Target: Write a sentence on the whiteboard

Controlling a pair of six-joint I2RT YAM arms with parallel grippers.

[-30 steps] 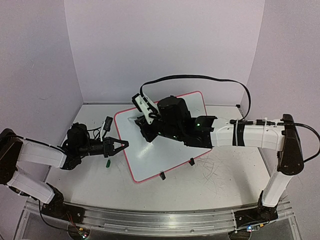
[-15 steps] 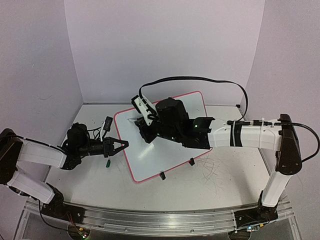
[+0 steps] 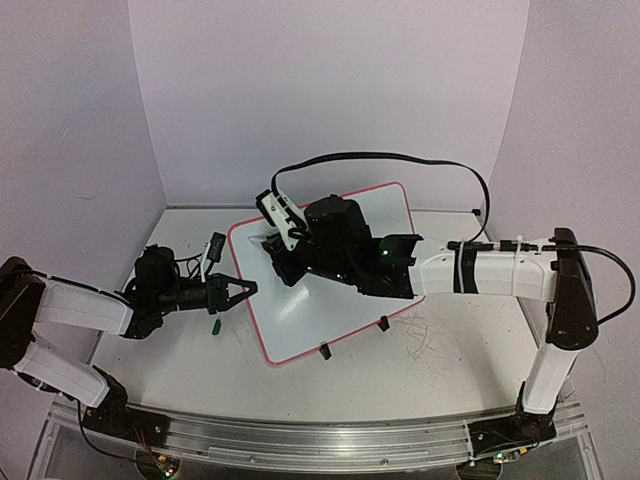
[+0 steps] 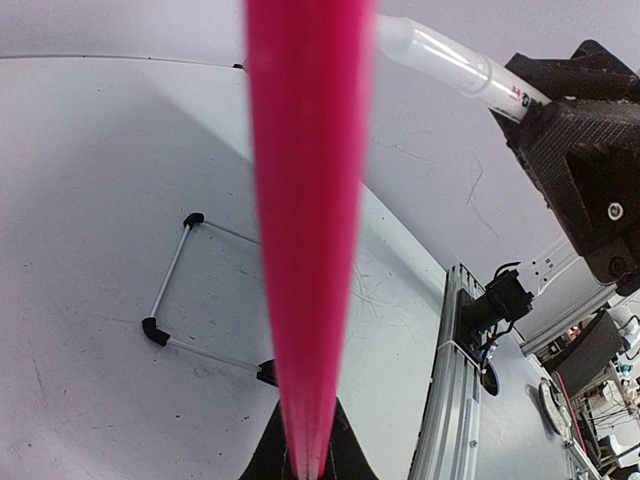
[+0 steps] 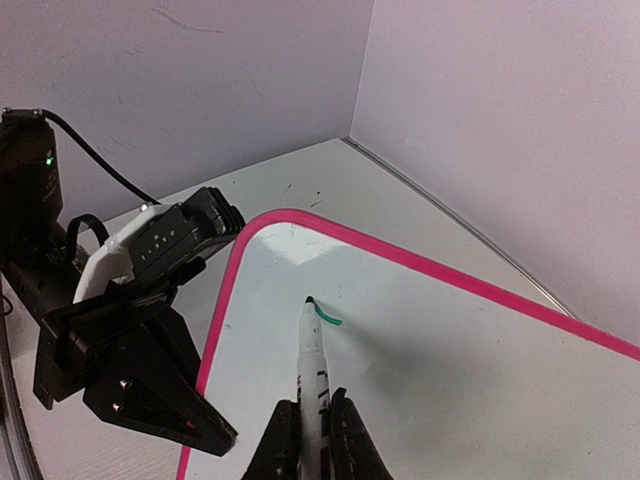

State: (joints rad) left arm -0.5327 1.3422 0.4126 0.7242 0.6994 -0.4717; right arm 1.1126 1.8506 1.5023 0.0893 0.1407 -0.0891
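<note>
The whiteboard (image 3: 310,320), glossy white with a pink rim, lies tilted at the table's centre. My left gripper (image 3: 240,291) is shut on its left rim (image 4: 305,200), which runs up between the jaws (image 4: 308,465). My right gripper (image 3: 277,258) hovers over the board's far left corner, shut on a white marker (image 5: 312,360). The marker's tip touches the board (image 5: 450,350) at the end of a short green stroke (image 5: 327,318), the only part of the sentence that shows. The left gripper also shows in the right wrist view (image 5: 150,390).
Two black clip feet (image 3: 323,351) (image 3: 382,323) sit on the board's near edge. A small green cap (image 3: 214,326) lies on the table beside the left gripper. Purple walls close the back and sides. The right arm's black cable (image 3: 400,158) arcs above the board.
My right gripper with the marker has shifted slightly left over the board's far left corner. The left arm and the board have not moved.
</note>
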